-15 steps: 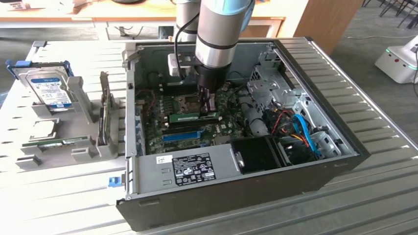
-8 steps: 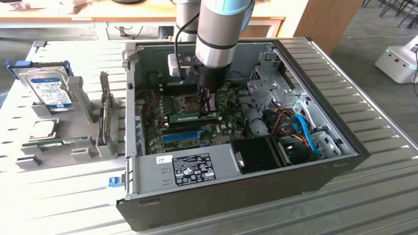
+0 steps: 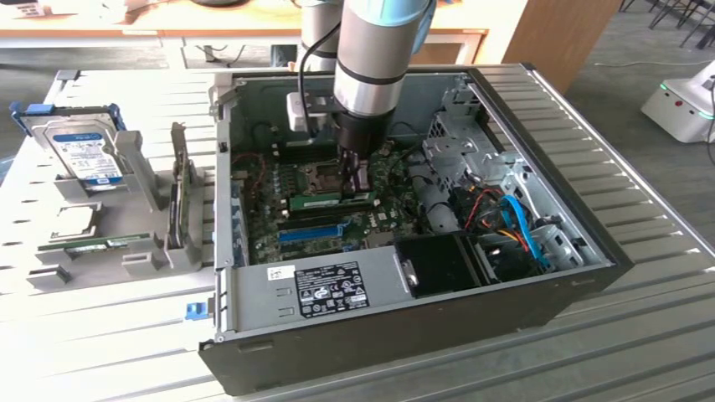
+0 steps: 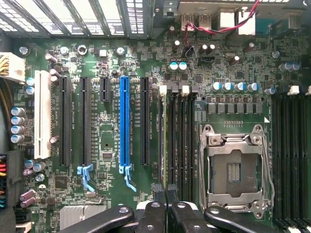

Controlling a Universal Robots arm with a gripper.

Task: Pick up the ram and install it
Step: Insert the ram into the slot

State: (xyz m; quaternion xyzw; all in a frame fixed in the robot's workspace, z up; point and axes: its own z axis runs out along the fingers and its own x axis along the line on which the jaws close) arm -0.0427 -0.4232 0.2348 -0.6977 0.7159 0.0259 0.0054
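1. Computer case (image 3: 447,335) stands mid-worktop (image 3: 659,335)
2. Drive rack (image 3: 134,180) sits beside it, towards the worktop's edge at the exterior view's left
3. Inside the case, gripper (image 3: 360,186) over ram (image 3: 327,200) on motherboard (image 3: 386,219)

The case (image 3: 537,285) lies open side up on the table (image 3: 642,209), so the motherboard (image 4: 104,160) is reachable from above. It is hemmed in by the drive cage (image 3: 470,126) and loose cables (image 3: 516,222) toward the exterior view's right, and by a black shroud (image 3: 447,264) at the case's near edge. The jaws, closed on the ram (image 3: 330,199), stand in the tight lane between the blue slot (image 4: 124,126) and the processor socket (image 4: 233,167).
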